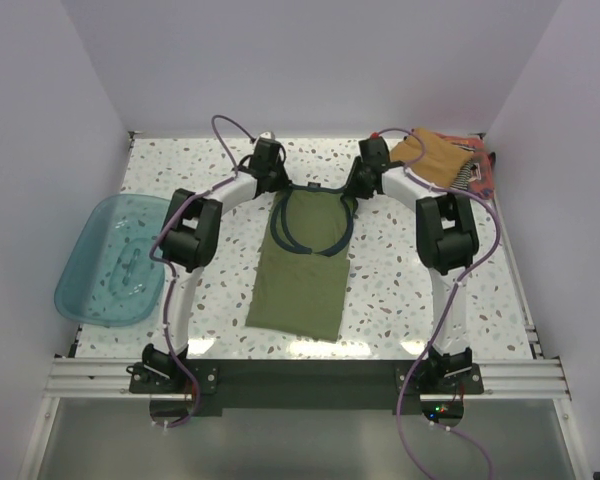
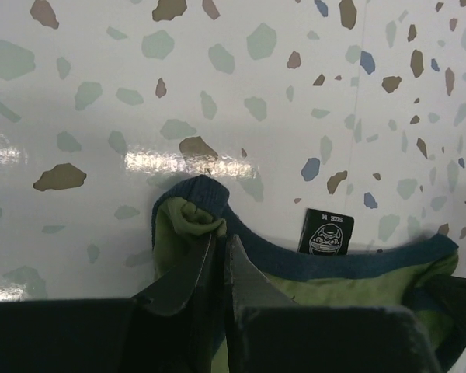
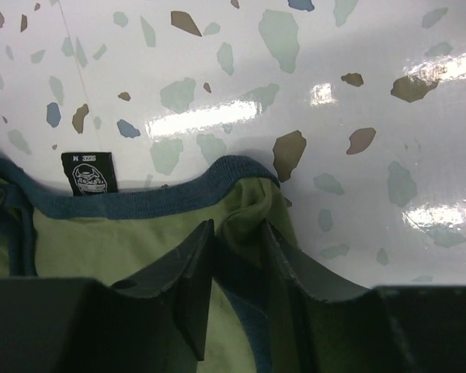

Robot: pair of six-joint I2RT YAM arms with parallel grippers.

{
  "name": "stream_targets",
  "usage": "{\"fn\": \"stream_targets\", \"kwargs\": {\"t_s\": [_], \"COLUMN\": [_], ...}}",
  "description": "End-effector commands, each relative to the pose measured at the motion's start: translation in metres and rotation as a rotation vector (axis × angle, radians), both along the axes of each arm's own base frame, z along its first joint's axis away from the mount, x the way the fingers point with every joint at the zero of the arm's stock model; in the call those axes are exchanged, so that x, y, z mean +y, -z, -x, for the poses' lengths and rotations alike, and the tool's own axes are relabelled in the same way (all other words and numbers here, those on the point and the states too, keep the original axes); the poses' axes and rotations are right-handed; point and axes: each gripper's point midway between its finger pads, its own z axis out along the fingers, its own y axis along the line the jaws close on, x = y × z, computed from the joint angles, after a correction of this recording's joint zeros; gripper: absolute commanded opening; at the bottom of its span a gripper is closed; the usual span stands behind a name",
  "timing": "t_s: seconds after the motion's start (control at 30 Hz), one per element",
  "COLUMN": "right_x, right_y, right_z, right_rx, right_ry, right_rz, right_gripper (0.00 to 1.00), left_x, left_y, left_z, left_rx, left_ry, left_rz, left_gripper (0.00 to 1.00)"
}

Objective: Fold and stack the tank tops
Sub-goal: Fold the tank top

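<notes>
Left gripper [image 2: 221, 238]: I see the fingers almost together, pinching a bunched corner of the olive green tank top [image 1: 302, 275] at its blue-trimmed shoulder strap.
Right gripper [image 3: 239, 233]: the fingers stand partly apart with a ridge of the other strap between them. I cannot tell whether they press it.
Neckline: the blue trim runs taut between my two grippers, and the black label [image 3: 92, 172] lies flat on the table just beyond it.
Garment position: mid-table, lengthwise, straps at the far end and hem towards the arm bases. The long edges are straight, and the hem sits short of the near table edge.
Open room: bare speckled table [image 1: 400, 290] on both sides of the garment and in a strip beyond the grippers.
Left margin: teal tub [image 1: 110, 260] overhangs the table's left edge, well apart from the cloth.
Far right corner: tan-brown tank top [image 1: 435, 155] is heaped with the striped one [image 1: 467, 172] and the reddish one [image 1: 487, 176], close to the right arm's elbow.
</notes>
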Motion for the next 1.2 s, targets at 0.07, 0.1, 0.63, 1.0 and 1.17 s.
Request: {"fn": "stream_targets", "kwargs": {"t_s": [0.07, 0.1, 0.63, 1.0, 1.17], "right_x": [0.003, 0.002, -0.003, 0.0, 0.001], "right_y": [-0.022, -0.024, -0.034, -0.019, -0.006], "right_z": [-0.012, -0.013, -0.015, -0.02, -0.02], "right_rx": [-0.043, -0.046, -0.01, 0.008, 0.031], "right_ry": [0.009, 0.016, 0.161, 0.228, 0.239], "right_rz": [0.004, 0.006, -0.021, 0.061, 0.129], "right_gripper": [0.28, 0.22, 0.0, 0.0, 0.0], "left_x": [0.0, -0.001, 0.005, 0.004, 0.005], "left_y": [-0.003, -0.002, -0.002, -0.006, -0.007], "left_z": [-0.009, -0.009, -0.008, -0.01, -0.011], "left_rx": [-0.017, -0.017, -0.024, -0.036, -0.037], "left_ry": [-0.022, -0.021, -0.041, -0.035, -0.038], "left_rz": [-0.007, -0.01, -0.032, -0.027, -0.025], "left_gripper": [0.04, 0.04, 0.04, 0.05, 0.05]}}
